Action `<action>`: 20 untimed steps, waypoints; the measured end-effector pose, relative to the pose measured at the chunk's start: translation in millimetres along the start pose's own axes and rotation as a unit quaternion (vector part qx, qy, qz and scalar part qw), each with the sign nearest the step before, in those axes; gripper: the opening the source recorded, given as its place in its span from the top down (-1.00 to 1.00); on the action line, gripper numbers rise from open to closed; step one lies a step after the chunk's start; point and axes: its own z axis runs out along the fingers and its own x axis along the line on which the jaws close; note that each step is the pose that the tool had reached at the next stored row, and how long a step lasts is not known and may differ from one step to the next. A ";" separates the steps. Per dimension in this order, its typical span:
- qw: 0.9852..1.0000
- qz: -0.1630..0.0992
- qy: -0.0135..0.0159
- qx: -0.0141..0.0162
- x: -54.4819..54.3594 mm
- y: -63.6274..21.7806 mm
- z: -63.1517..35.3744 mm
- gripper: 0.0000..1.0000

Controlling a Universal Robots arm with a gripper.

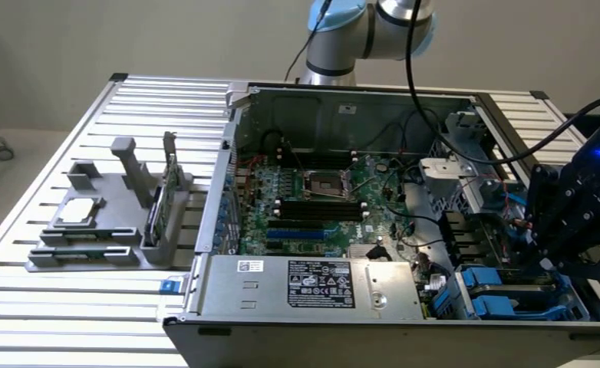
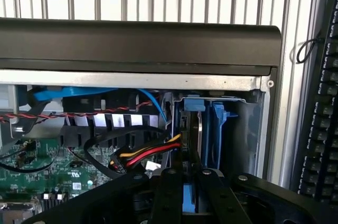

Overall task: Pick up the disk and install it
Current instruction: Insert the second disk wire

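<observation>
The disk (image 2: pixel 196 129) stands on edge in the drive bay at the corner of the open computer case (image 2: pixel 137 44); its silver body and bright blue carrier are seen end-on. My gripper (image 2: pixel 188 175) is directly over it, black fingers (image 2: pixel 170 192) shut on the blue carrier edge between them. In the exterior view the gripper's black wrist body (image 1: pixel 576 207) hangs over the bay at the case's near corner on the exterior view's right. Blue carriers (image 1: pixel 489 295) show there, and the fingers are hidden behind the wrist.
Red, yellow and black cables (image 2: pixel 148 152) run just beside the bay. The motherboard (image 1: pixel 311 199) and the power supply (image 1: pixel 311 284) take up the rest of the case. A grey fixture (image 1: pixel 95 230) with a square chip and a thin green card (image 1: pixel 167 192) stands at the exterior view's left. A keyboard (image 2: pixel 322 102) lies outside the case.
</observation>
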 end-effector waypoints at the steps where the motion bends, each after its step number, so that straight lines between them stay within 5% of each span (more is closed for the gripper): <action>1: 1.000 0.001 0.000 0.000 0.0 0.2 0.3 0.67; 20: 1.000 0.010 0.000 0.000 0.1 4.5 3.3 0.67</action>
